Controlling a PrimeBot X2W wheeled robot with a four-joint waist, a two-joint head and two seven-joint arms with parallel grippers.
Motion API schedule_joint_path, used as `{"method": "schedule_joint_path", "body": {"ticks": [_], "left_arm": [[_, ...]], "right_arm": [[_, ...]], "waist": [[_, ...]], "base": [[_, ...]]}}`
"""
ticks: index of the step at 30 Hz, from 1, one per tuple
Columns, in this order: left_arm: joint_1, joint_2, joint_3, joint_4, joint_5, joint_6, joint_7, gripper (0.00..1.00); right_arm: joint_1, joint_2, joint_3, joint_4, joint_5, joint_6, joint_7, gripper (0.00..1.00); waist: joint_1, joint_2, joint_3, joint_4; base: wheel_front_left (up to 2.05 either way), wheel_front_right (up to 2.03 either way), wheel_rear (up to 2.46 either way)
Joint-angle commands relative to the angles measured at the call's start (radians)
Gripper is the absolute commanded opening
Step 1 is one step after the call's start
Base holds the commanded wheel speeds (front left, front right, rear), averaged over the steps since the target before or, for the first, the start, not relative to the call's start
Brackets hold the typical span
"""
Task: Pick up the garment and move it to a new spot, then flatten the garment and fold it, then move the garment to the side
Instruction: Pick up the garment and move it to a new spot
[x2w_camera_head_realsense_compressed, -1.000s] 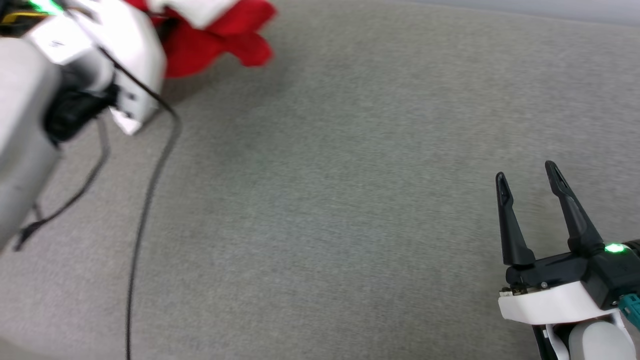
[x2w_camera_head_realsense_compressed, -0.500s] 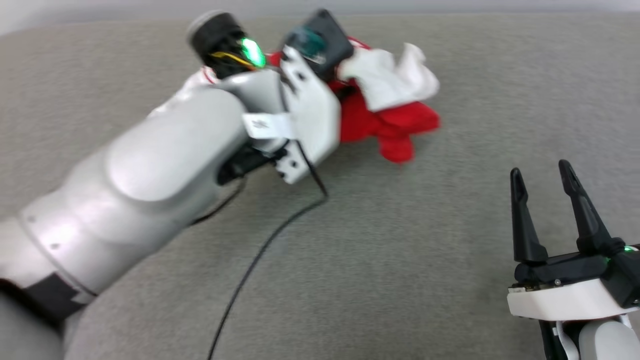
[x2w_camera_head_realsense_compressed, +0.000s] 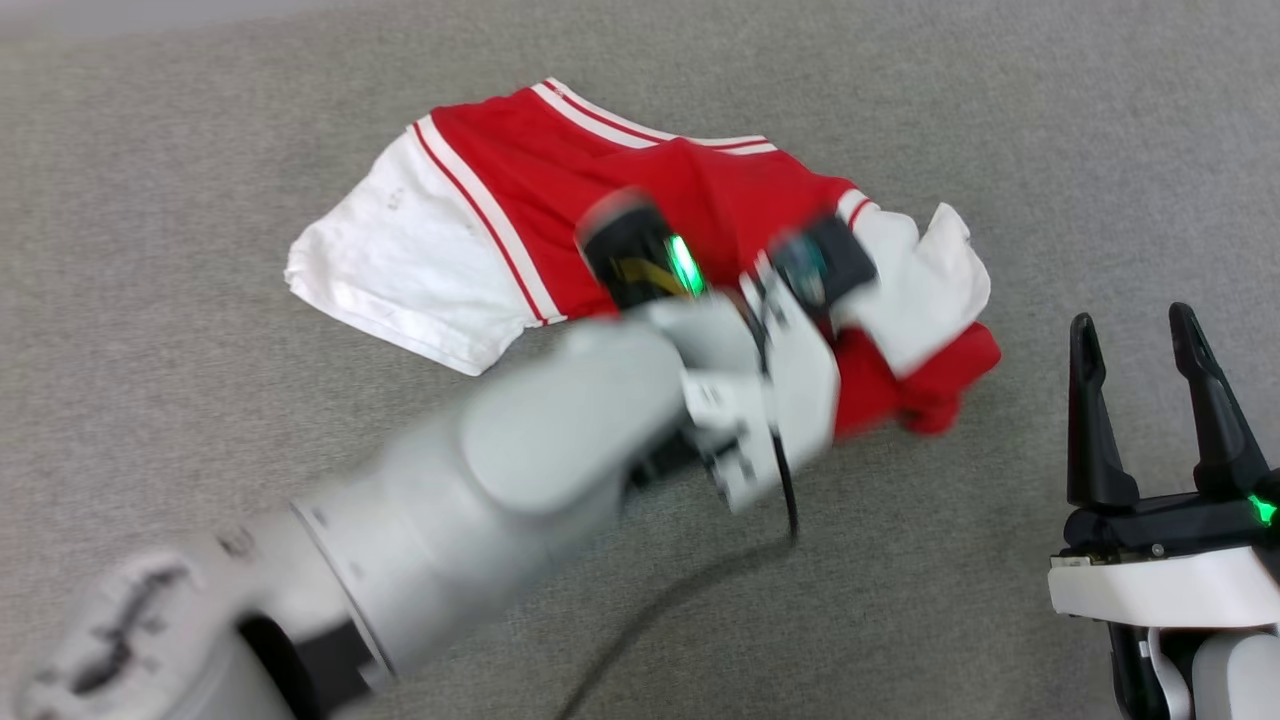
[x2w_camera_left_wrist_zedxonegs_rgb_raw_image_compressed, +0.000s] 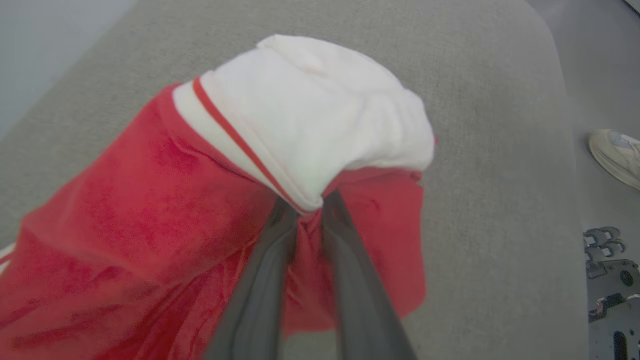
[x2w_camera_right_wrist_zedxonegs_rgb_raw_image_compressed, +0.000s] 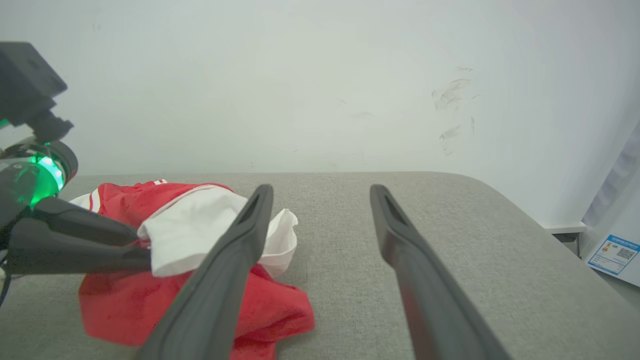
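The left gripper (x2w_camera_left_wrist_zedxonegs_rgb_raw_image_compressed: 306, 206) pinches a bunched fold of the garment (x2w_camera_head_realsense_compressed: 640, 180). Its two dark fingers (x2w_camera_left_wrist_zedxonegs_rgb_raw_image_compressed: 260, 280) are nearly together, with red cloth and the edge of a white sleeve (x2w_camera_left_wrist_zedxonegs_rgb_raw_image_compressed: 320, 115) caught between them. In the head view this grip sits at the shirt's 4 o'clock end, where the cloth is crumpled. The other sleeve (x2w_camera_head_realsense_compressed: 400, 270) lies flat toward 9 o'clock on the grey fabric surface (x2w_camera_head_realsense_compressed: 200, 150). The right gripper (x2w_camera_head_realsense_compressed: 1135, 335) hangs at 4 o'clock in that view, fingers spread wide and holding nothing, near the crumpled end but apart from it. In the left wrist view a pale shoe (x2w_camera_left_wrist_zedxonegs_rgb_raw_image_compressed: 617, 155) shows at 3 o'clock, beyond the surface's edge.
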Motion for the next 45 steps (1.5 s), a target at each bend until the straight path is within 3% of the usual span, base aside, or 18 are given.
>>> {"method": "schedule_joint_path", "body": {"ticks": [1,6,11,13,22,24,27,36,45], "left_arm": [[0.047,-0.017,-0.003,-0.003,0.014,0.000,0.012,0.00],[0.164,-0.052,-0.001,-0.018,0.055,0.000,0.065,0.00],[0.177,-0.059,-0.002,0.001,0.056,0.000,0.020,0.00],[0.163,-0.064,-0.001,0.023,0.045,0.000,-0.032,1.00],[0.176,-0.083,0.017,0.114,0.024,0.001,-0.287,1.00],[0.206,-0.076,0.042,0.136,0.023,0.020,-0.372,1.00],[0.226,-0.063,0.058,0.139,0.021,0.041,-0.417,1.00],[0.327,0.031,0.190,0.067,0.063,0.213,-0.535,1.00],[0.560,0.152,0.458,-0.157,0.220,0.368,-0.536,1.00]], "right_arm": [[-0.006,0.003,-0.003,-0.004,0.003,-0.001,-0.002,1.00],[-0.011,0.003,-0.010,0.001,0.006,-0.001,-0.002,1.00],[-0.008,0.003,-0.010,0.016,0.003,-0.001,-0.002,1.00],[0.001,0.003,-0.012,0.022,0.000,-0.001,-0.002,1.00],[0.053,0.003,-0.026,0.058,-0.019,-0.001,-0.002,1.00],[0.073,0.003,-0.031,0.068,-0.025,-0.001,-0.002,1.00],[0.088,0.003,-0.030,0.073,-0.028,-0.001,-0.002,1.00],[0.146,0.003,-0.039,0.091,-0.032,-0.001,-0.002,1.00],[0.181,0.003,-0.043,0.096,-0.033,-0.001,-0.002,1.00]], "waist": [[0.0000,0.0000,0.011,-0.010],[0.0000,0.0000,0.019,-0.009],[0.0000,0.0000,0.004,0.008],[0.0000,0.0000,-0.011,0.016],[0.0000,0.0000,-0.115,0.067],[0.0000,0.0000,-0.162,0.088],[0.0000,0.0000,-0.191,0.102],[0.0000,0.0000,-0.287,0.166],[0.0000,0.0000,-0.333,0.212]], "base": [[0.00,0.00,0.00],[0.00,0.00,0.00],[0.00,0.00,0.00],[0.00,0.00,0.00],[0.00,0.00,0.00],[0.00,0.00,0.00],[0.00,0.00,0.00],[0.00,0.00,0.00],[0.00,0.00,0.00]]}}
